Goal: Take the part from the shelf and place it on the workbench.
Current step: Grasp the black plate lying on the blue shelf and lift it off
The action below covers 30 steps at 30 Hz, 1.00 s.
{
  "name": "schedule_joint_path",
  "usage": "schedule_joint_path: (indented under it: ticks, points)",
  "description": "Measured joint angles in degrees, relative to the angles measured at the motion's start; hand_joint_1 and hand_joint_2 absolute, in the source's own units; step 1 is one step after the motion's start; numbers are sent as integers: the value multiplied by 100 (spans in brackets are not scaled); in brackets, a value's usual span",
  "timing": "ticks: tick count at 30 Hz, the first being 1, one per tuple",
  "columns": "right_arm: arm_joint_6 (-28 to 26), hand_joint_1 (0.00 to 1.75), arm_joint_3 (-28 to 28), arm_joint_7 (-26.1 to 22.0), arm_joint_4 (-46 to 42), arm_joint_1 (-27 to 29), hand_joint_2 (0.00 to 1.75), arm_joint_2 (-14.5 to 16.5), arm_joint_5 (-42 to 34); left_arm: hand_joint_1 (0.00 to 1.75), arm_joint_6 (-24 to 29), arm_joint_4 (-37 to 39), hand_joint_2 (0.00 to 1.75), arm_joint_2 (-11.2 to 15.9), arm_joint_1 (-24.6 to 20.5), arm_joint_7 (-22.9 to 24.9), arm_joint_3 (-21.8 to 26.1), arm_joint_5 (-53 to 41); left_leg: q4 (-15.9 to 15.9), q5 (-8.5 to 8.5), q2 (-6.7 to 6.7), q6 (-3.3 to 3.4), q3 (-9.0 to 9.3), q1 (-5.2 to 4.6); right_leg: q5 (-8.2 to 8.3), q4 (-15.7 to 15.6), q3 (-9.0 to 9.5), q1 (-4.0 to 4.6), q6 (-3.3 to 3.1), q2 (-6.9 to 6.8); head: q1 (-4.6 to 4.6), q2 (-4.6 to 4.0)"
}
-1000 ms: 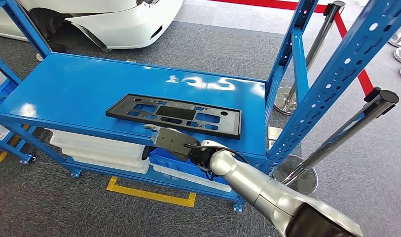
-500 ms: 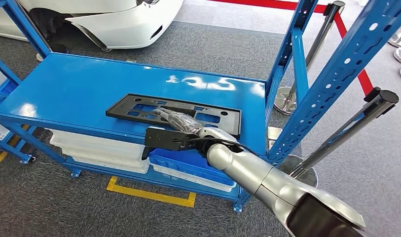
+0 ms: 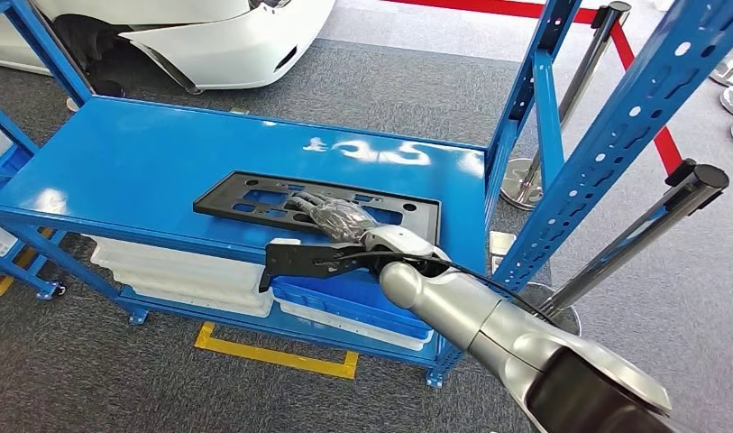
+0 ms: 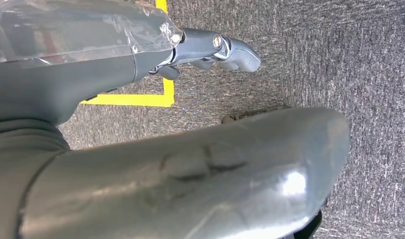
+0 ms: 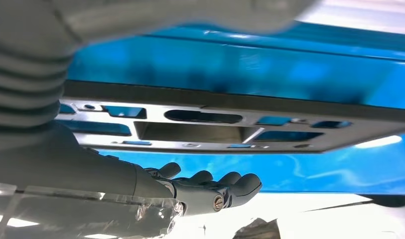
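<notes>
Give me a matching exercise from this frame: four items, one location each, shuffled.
Items:
1. flat black plastic slotted panel
2. right robot hand
3. blue plastic bin
4. yellow floor tape

Places:
A. on the grey carpet below the blue metal shelf
B. lying flat on the shelf's top deck
C. over the panel's near edge, fingers spread
D. on the tier under the top deck

Pairs: 1-B, 2-C, 3-D, 4-A
</notes>
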Motion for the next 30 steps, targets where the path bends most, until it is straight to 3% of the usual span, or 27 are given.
schedule_joint_path:
  ticks: [12, 30]
  points:
    - [396, 0, 77, -75, 426, -7, 175, 0, 304, 0, -59, 0, 0, 0, 0, -12, -12, -128, 0, 0, 0, 0, 0, 0, 0, 0, -1, 0, 0, 0, 2, 0]
    - [922, 0, 230, 196, 920, -49, 175, -93, 585, 0, -67, 1, 0, 1, 0, -57, -39, -174, 0, 1, 0, 0, 3, 0, 2, -1, 1, -1, 1, 1, 5, 0]
